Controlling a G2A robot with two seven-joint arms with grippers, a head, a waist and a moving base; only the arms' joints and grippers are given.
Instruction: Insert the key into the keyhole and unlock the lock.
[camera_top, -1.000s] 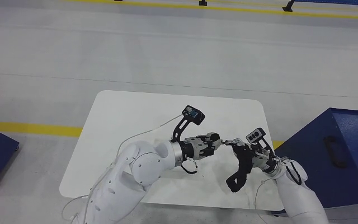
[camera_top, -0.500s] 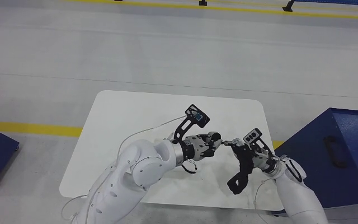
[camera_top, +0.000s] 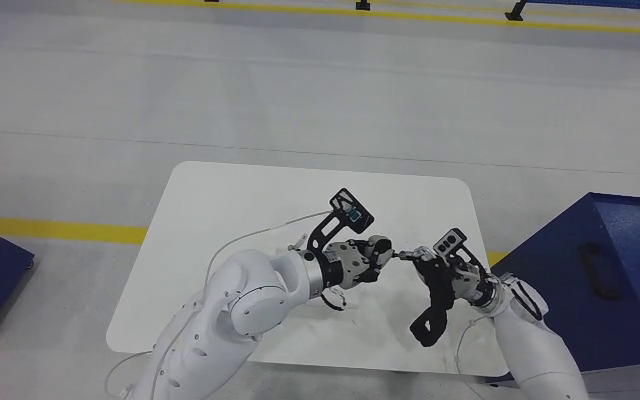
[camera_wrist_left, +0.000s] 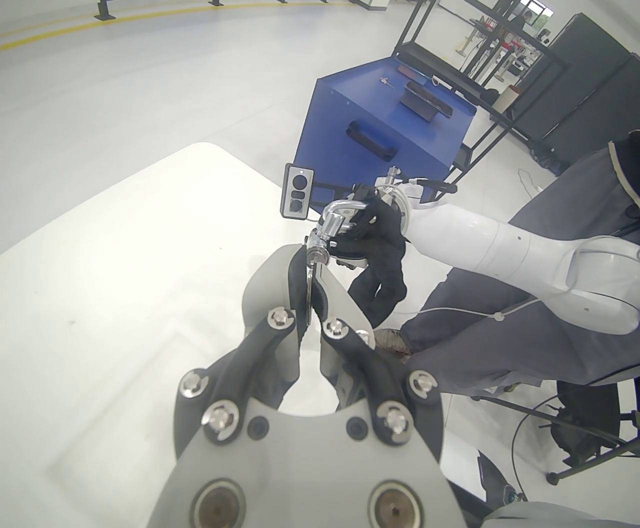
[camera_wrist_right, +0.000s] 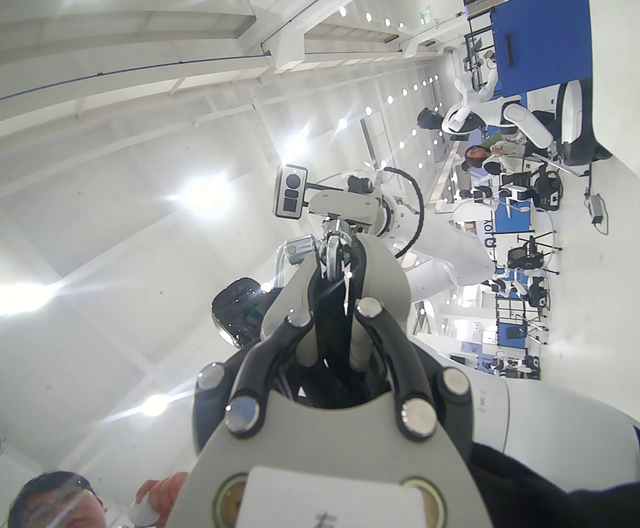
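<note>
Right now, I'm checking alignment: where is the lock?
In the left wrist view the lock is in the right gripper, raised above the white table, its keyhole end meeting the key held by the left gripper.

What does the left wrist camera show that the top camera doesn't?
Left wrist camera: the key pinched in the left hand, its tip at the silver lock held by the right hand. Top camera: the whole white table and a yellow floor line. Both: the two hands close together above the table, and the blue cabinet.
</note>
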